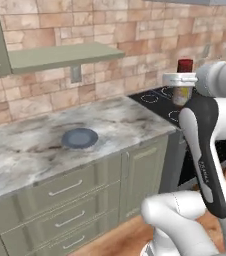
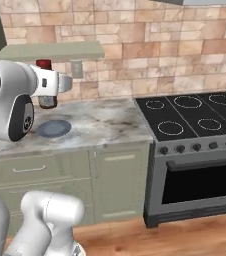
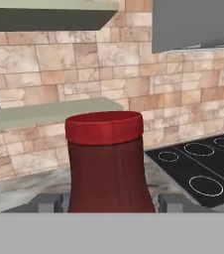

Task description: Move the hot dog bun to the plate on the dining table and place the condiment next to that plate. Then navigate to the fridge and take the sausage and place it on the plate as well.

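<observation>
A brick wall in tan and pink tones backs a kitchen run with a grey-veined marble counter [image 1: 30, 145] over sage-green drawers [image 1: 65, 200], and a pale green shelf [image 1: 60, 56] is fixed to the wall above it. To the right of the counter stands a black stove [image 2: 195, 120] with white burner rings and a row of knobs above the oven door. A round blue-grey plate [image 1: 79, 138] lies flat on the counter, well apart from the stove. The white arm holds the condiment [image 3: 108, 163] upright in the air above the counter, its red cap on top and dark red-brown contents below; in the left base view the bottle [image 1: 183, 82] sits at the end of the wrist in front of the stove's near corner, and in the right base view it hangs above and just left of the blue-grey plate [image 2: 54, 128]. The gripper [image 3: 106, 202] pinches the bottle's upper body, with its grey fingers [image 3: 47, 202] pressed against either side of it, seen at the bottom of the hand view.
</observation>
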Tool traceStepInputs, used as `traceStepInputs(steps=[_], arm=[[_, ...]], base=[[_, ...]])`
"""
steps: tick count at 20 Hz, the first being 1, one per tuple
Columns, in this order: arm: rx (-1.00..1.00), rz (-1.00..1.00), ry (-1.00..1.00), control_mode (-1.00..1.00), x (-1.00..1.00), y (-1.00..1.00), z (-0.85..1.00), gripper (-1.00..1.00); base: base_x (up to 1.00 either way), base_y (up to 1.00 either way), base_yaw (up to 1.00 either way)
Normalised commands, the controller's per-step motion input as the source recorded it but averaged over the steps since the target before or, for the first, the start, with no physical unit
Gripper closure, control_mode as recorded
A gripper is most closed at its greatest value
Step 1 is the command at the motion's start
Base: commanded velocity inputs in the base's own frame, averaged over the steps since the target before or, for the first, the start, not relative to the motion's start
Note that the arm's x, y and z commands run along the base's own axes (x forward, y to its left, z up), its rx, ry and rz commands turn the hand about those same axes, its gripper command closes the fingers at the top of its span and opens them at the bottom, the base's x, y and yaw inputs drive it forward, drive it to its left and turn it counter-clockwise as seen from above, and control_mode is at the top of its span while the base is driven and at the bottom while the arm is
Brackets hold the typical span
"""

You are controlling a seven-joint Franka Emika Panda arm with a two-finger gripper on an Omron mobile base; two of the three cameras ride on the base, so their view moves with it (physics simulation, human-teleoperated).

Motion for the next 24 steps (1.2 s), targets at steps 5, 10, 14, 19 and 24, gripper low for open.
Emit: traceStepInputs(steps=[5,10,14,19,24], arm=[[0.0,0.0,0.0,1.0,0.0,0.0,0.0,1.0],[0.0,0.0,0.0,1.0,0.0,0.0,0.0,1.0],[0.0,0.0,0.0,1.0,0.0,0.0,0.0,1.0],[0.0,0.0,0.0,1.0,0.0,0.0,0.0,1.0],[0.0,0.0,0.0,1.0,0.0,0.0,0.0,1.0]], base=[[-0.68,0.2,-0.83],[-0.86,0.27,-0.76],[-0.78,0.4,-0.74],[-0.92,0.33,-0.7],[-1.0,-0.09,-0.56]])
